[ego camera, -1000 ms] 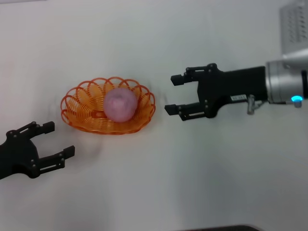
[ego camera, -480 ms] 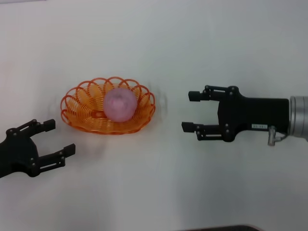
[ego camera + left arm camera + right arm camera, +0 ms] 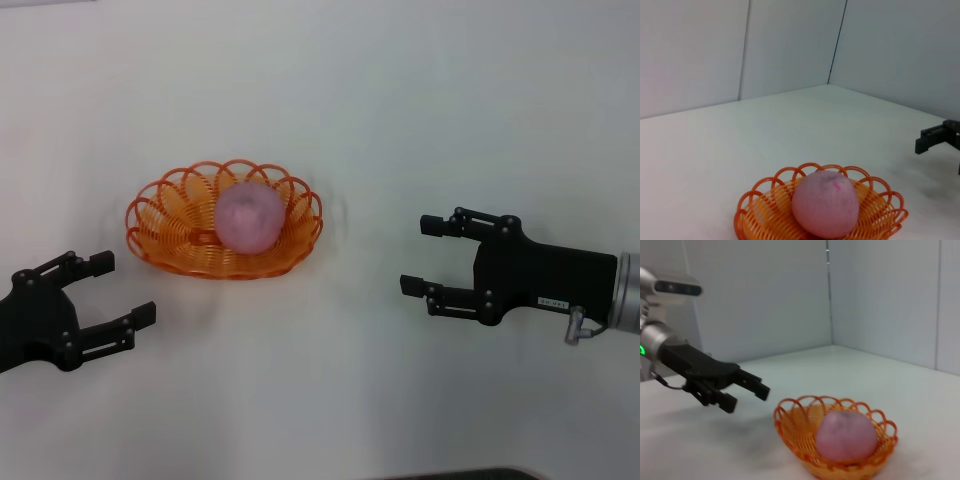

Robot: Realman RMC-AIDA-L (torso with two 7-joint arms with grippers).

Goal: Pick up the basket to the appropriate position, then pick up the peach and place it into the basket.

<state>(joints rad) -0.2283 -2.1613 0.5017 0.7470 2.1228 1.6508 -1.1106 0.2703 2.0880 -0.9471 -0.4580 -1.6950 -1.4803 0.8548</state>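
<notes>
One peach (image 3: 249, 217) sits inside the basket (image 3: 170, 245) (right of its centre) on the white table (image 3: 400, 100). Left gripper (image 3: 112, 292), fingers spread and empty, waits at the basket's 7 o'clock. Right gripper (image 3: 426, 256), likewise spread and empty, hangs well apart at 4 o'clock.

1. The basket (image 3: 224, 222) is made of looped orange wire – plastic-looking, faintly glossy.
2. The peach (image 3: 250, 217) is seen as matt pink, its skin smooth and slightly mottled.
3. The table (image 3: 320, 400) is a smooth, matt white surface.
4. Both grippers – left (image 3: 100, 297), right (image 3: 422, 255) – are finished in matt black.
</notes>
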